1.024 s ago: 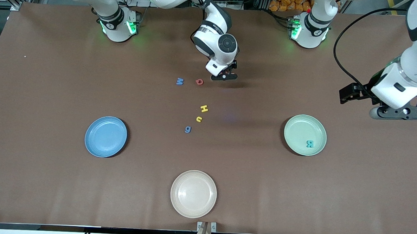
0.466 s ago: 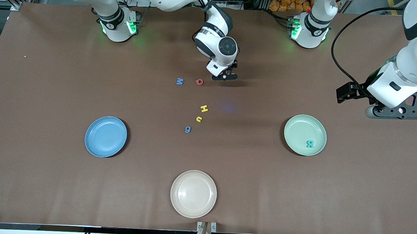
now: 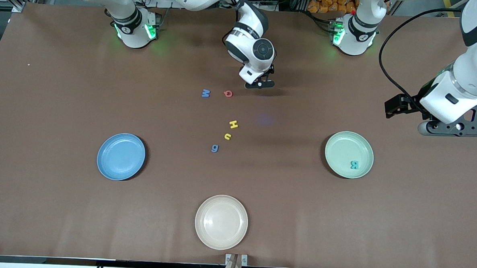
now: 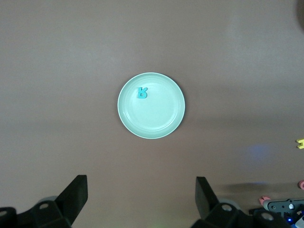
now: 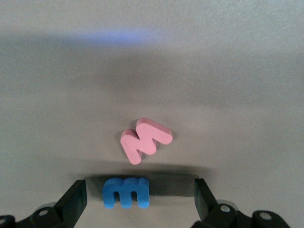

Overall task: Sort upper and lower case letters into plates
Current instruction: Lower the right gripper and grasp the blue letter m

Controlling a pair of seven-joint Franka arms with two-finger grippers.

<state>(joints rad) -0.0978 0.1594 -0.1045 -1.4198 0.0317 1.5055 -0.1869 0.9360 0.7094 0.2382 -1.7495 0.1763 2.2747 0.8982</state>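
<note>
Low over the table near the robots' bases, my right gripper [image 3: 259,85] [image 5: 140,202] stands open. A blue lower-case m [image 5: 126,192] lies flat between its fingers, untouched, with a pink M [image 5: 145,139] just past it; the hand hides both in the front view. Loose on the table lie a blue M [image 3: 205,93], a red letter [image 3: 227,93], a yellow H [image 3: 233,124], a yellow u [image 3: 227,136] and a blue g [image 3: 214,148]. The mint plate [image 3: 338,148] [image 4: 161,118] holds a teal R [image 3: 354,165] [image 4: 142,93]. The blue plate [image 3: 120,156] is bare. My left gripper [image 3: 456,128] [image 4: 141,199] hangs open and empty, high beside the mint plate.
A cream-beige plate [image 3: 221,222] sits near the table's front edge, between the two other plates and nearer to the camera. Both arm bases [image 3: 135,26] [image 3: 353,34] stand along the back edge. A black cable [image 3: 387,56] loops from the left arm.
My right gripper has shifted slightly toward the bases and the left arm's end. The left arm drifted a little toward the table's middle, then held still.
</note>
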